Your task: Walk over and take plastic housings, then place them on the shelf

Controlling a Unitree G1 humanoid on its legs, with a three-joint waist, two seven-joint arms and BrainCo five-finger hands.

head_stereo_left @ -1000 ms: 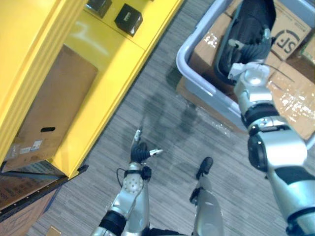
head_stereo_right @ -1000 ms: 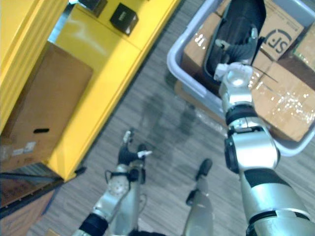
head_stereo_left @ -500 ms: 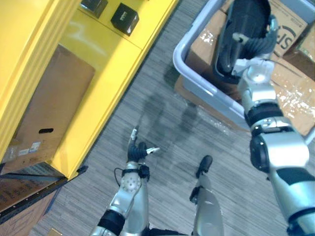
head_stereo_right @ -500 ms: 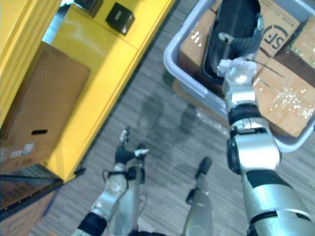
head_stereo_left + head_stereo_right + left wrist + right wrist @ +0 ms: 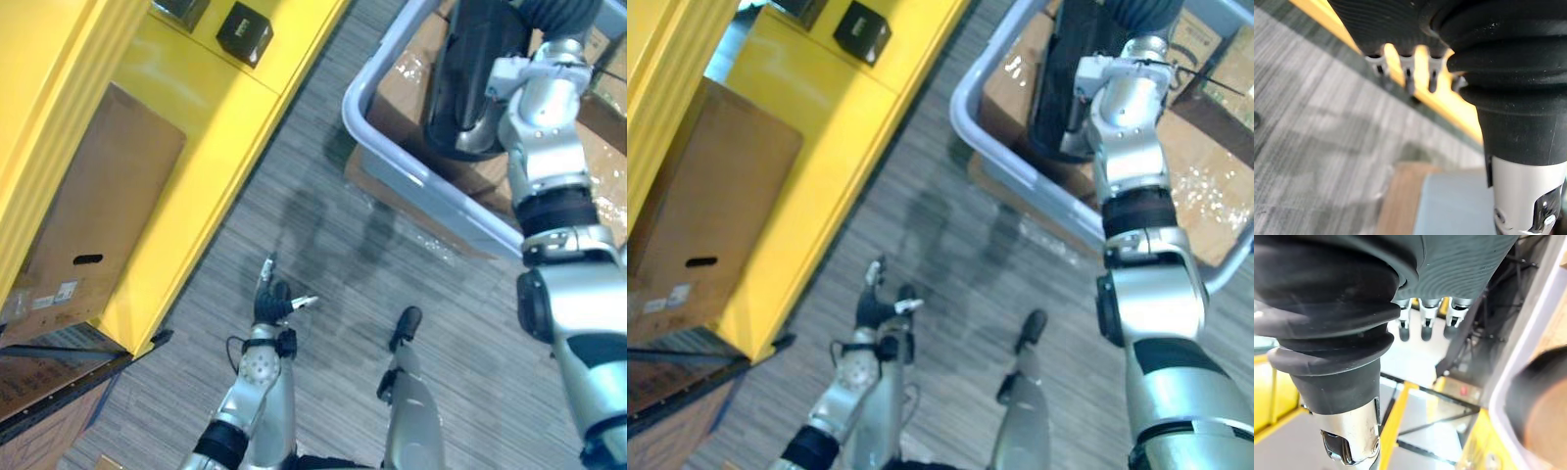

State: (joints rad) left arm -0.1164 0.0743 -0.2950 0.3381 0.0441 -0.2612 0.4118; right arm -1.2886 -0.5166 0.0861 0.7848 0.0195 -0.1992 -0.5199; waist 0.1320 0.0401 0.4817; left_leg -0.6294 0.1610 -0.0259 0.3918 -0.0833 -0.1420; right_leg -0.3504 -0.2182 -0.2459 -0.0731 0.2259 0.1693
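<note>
Over bin [image 5: 431, 186], right fingers [image 5: 1426, 324] loose, empty

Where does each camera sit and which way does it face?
Left eye view: head, looking down at yellow shelf, grey bin; left hand, right hand show.
Right eye view: same scene from slightly aside.
Left wrist view: along the left hand toward floor and shelf.
Right wrist view: along the right hand, past the bin rim.
</note>
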